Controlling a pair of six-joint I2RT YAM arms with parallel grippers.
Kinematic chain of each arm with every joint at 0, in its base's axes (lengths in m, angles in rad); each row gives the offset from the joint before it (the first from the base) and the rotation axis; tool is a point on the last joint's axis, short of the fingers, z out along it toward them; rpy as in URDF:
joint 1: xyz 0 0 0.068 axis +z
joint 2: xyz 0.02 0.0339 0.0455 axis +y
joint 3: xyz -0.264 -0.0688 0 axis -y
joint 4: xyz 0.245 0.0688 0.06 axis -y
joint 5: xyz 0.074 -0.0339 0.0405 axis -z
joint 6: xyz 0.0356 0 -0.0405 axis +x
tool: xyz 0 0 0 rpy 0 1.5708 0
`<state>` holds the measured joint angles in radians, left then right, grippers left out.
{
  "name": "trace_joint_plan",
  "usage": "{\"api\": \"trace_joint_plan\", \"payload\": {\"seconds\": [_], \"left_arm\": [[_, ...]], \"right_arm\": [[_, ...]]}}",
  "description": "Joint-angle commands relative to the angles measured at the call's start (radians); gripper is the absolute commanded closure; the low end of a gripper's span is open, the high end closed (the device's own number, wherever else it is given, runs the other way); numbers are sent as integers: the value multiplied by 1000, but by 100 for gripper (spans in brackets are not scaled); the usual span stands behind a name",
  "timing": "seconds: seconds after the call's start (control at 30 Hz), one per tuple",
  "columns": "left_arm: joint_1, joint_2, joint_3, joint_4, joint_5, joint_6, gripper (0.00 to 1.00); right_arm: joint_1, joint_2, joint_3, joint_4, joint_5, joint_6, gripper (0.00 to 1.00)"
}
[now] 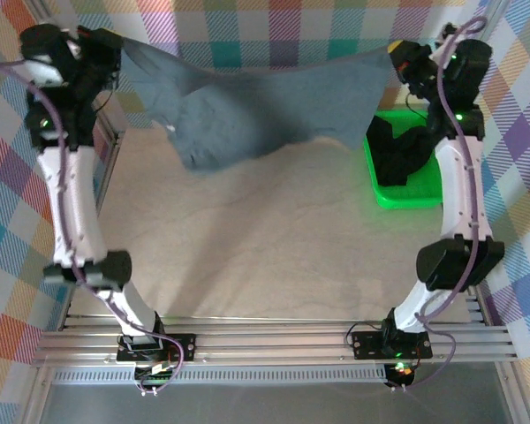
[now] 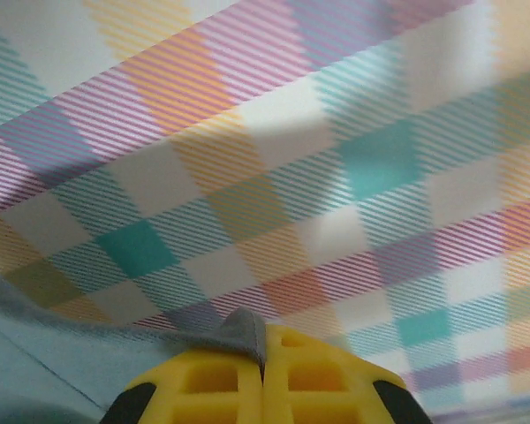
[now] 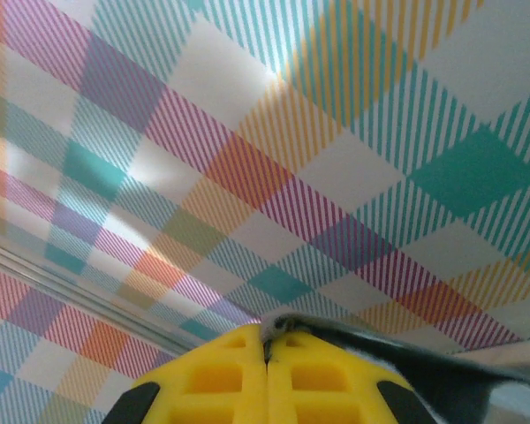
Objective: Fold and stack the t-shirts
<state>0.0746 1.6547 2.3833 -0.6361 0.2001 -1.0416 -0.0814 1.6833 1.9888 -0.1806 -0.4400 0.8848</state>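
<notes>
The left gripper (image 1: pixel 113 46) and the right gripper (image 1: pixel 397 58) are both high up at the far side of the table (image 1: pixel 265 256). Each one is squeezed tight on a top corner of the grey t-shirt (image 1: pixel 256 102). The shirt hangs between them like washing on a line, and its bottom edge droops down near the table. In the left wrist view, the left gripper (image 2: pixel 263 343) has its yellow fingers (image 2: pixel 203 380) pressed together with a bit of grey cloth poking out. In the right wrist view, the right gripper (image 3: pixel 267 343) pinches cloth the same way. Behind them is a checked wall (image 2: pixel 291 177). The black t-shirts (image 1: pixel 397 150) lie in the green tray (image 1: pixel 408 198) on the right side.
</notes>
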Motion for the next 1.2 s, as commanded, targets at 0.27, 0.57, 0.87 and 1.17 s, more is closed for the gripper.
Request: {"api": "trace_joint_plan", "payload": {"seconds": [0.27, 0.57, 0.87, 1.17], "left_arm": [[-154, -699, -1172, -99, 0, -245, 100], [-181, -674, -1411, -259, -56, -131, 31], [-150, -307, -1268, -123, -67, 2, 58], [-115, 235, -933, -8, -63, 70, 63]], "right_arm": [[27, -498, -872, -45, 57, 23, 100], [57, -560, -1146, -373, 310, -113, 55], [148, -382, -1061, -334, 257, -224, 58], [259, -5, -898, -211, 231, -288, 61]]}}
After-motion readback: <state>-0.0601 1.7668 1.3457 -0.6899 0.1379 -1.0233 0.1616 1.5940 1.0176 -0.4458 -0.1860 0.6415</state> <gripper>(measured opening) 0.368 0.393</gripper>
